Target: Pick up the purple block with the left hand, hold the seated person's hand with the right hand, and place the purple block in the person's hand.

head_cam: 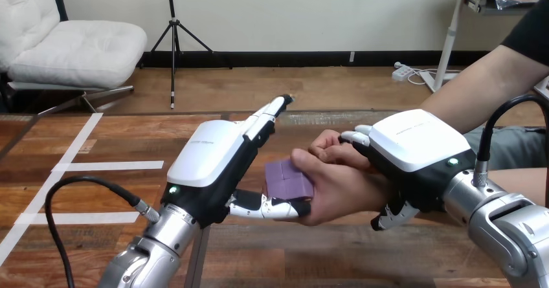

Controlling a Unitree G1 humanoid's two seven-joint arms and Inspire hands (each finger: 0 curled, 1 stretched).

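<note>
The purple block [288, 179] lies on the palm of the person's hand [343, 186]. The left hand [210, 165], beside that palm, has straight fingers, with its thumb along the block's lower edge. The right hand [414, 149] is open around the person's wrist, fingers over and thumb under. The thumb is best drawn away slowly and level, so the block isn't dragged off.

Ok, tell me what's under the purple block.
The person's hand lies cupped under the purple block, the thumb of the left hand along its lower edge. The palm itself is covered.
</note>
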